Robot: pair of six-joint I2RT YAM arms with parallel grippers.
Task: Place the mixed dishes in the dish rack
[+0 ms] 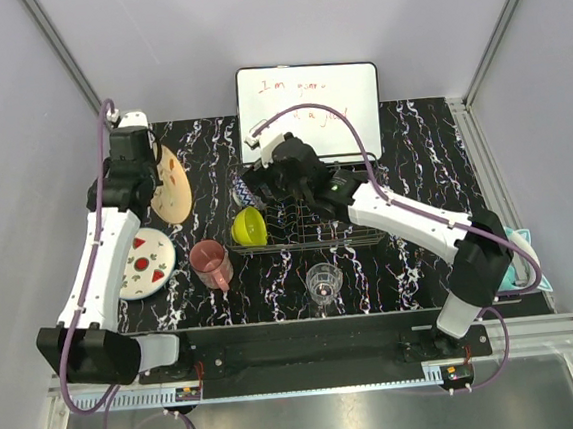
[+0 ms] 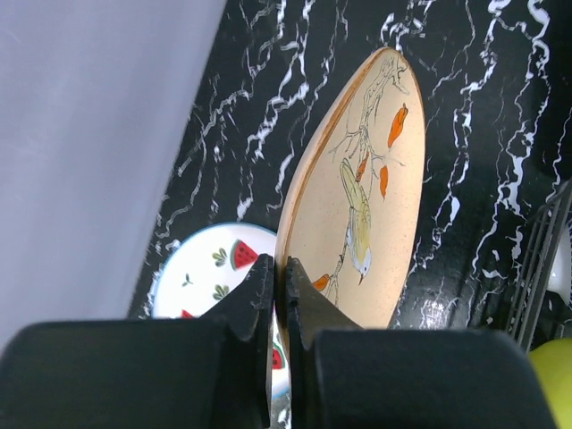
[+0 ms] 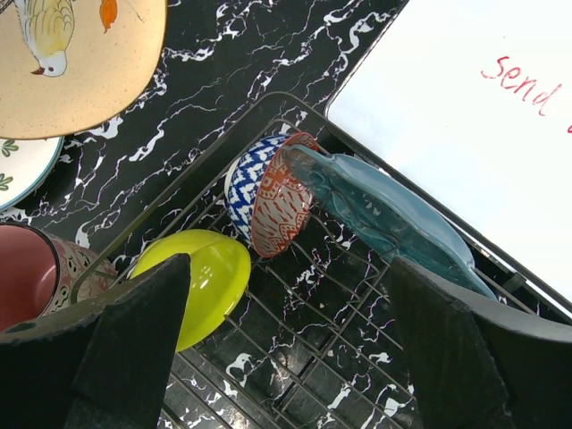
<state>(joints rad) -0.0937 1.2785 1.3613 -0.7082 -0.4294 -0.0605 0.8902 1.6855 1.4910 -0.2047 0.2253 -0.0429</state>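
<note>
My left gripper is shut on the rim of the peach plate and holds it on edge above the table at the far left. The white plate with red slices lies flat below it. The dish rack stands mid-table. In it, the lime-green bowl, the red patterned bowl and the teal plate lean on edge. My right gripper is open and empty above the rack floor. The pink mug and clear glass stand in front of the rack.
A white handwritten whiteboard stands right behind the rack. A teal object shows behind my right arm's elbow at the table's right edge. Grey walls close in on the left and right.
</note>
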